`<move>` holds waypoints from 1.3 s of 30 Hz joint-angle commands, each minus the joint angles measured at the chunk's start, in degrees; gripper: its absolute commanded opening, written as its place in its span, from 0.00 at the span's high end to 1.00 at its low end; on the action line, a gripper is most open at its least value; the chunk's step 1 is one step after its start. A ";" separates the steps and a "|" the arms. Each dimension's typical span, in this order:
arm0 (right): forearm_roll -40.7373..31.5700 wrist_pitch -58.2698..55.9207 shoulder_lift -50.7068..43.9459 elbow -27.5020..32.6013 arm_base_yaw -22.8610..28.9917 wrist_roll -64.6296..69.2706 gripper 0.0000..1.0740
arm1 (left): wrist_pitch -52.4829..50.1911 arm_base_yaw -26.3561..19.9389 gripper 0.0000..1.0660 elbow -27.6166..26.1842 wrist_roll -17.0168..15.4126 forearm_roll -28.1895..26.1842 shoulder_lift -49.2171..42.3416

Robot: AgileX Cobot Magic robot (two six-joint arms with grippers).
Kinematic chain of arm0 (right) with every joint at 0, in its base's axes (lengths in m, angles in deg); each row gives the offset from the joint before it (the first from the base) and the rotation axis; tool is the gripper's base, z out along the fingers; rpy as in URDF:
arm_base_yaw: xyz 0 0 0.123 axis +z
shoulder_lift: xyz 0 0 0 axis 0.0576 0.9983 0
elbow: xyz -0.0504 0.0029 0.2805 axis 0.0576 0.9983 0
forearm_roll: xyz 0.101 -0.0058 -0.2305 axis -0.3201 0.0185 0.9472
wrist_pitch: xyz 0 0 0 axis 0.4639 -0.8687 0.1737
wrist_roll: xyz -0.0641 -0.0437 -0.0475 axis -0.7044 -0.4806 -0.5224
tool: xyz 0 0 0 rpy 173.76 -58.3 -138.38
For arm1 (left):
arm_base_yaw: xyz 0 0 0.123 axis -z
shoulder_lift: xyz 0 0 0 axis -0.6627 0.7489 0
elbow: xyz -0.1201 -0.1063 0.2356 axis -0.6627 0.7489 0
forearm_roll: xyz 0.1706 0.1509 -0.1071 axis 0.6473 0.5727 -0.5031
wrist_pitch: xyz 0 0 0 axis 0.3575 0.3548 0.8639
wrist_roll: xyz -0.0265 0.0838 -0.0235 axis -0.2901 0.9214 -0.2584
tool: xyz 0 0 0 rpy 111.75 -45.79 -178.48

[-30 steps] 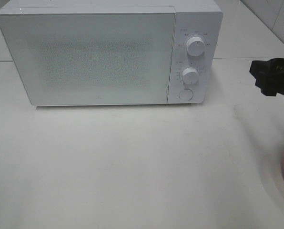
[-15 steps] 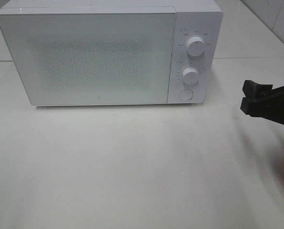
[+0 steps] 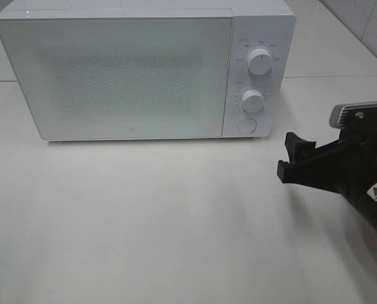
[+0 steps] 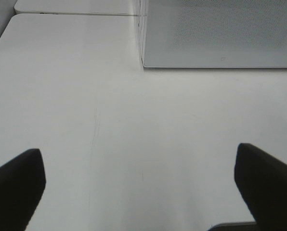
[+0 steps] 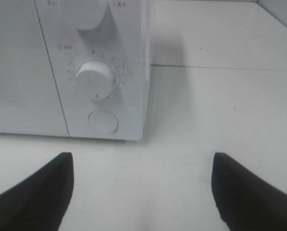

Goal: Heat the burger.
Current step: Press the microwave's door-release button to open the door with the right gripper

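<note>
Right gripper [image 3: 291,158], jaws apart and empty, faced the microwave's [image 3: 264,25] round button [image 3: 246,125], likely to release the shut door [image 3: 112,76]; left gripper [image 4: 138,192] idle, jaws wide, empty.

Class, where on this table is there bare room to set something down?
Free: the wide table strip in front of the microwave door. Crowded: the right side, where the right gripper hangs near the control panel.

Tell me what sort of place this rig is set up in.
Probably a mock kitchen counter: a white microwave, door shut, with two dials and a round button, stands on a plain white worktop. Little else of the room shows.
</note>
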 commanded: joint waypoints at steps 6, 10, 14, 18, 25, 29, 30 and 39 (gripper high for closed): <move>-7.56 6.53 4.76 -3.55 7.22 -0.40 0.29 | -0.80 0.11 0.06 0.00 -0.34 -0.11 -1.26; -9.74 6.59 6.53 -5.67 9.00 -0.52 0.29 | -0.80 0.11 0.06 0.00 -0.34 -0.11 -1.26; -10.20 6.59 6.76 -6.42 9.34 -0.40 0.29 | -0.80 0.11 0.06 0.00 -0.34 -0.11 -1.26; -10.20 6.59 6.76 -6.42 9.34 -0.17 0.29 | -0.80 0.11 0.06 0.00 -0.34 -0.11 -1.26; -10.20 6.42 6.76 -6.42 9.34 6.07 0.32 | -0.80 0.11 0.06 0.00 -0.34 -0.11 -1.26; -10.20 6.42 6.76 -6.42 9.34 14.21 0.35 | -0.80 0.11 0.06 0.00 -0.34 -0.11 -1.26; -10.20 6.42 6.76 -6.42 9.34 16.62 0.37 | -0.80 0.11 0.06 0.00 -0.34 -0.11 -1.26; -10.20 6.25 6.76 -6.42 9.34 41.42 0.54 | -0.80 0.11 0.06 0.00 -0.34 -0.11 -1.26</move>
